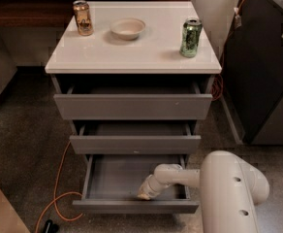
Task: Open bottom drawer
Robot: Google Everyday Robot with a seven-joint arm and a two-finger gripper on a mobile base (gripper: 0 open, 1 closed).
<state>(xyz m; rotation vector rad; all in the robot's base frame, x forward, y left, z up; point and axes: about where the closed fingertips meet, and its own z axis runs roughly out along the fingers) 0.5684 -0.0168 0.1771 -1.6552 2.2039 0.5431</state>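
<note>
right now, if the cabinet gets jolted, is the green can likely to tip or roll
The green can stands upright, tall and narrow, so a jolt could probably tip it; its round body would likely roll on the smooth white top. The claw sits down inside the bottom drawer, far from it.

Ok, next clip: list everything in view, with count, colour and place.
cabinet: 1, white top, centre
bottom drawer: 1, grey, lowest, pulled out
upper drawers: 2, grey, above it, partly open
brown can: 1, copper-brown, cabinet top, back left
bowl: 1, beige, cabinet top, back centre
green can: 1, green, cabinet top, right
cable: 1, orange, floor, left of cabinet
dark unit: 1, black, right of cabinet
arm: 1, white, lower right
tool: 1, whitish, inside the bottom drawer, near its front
</note>
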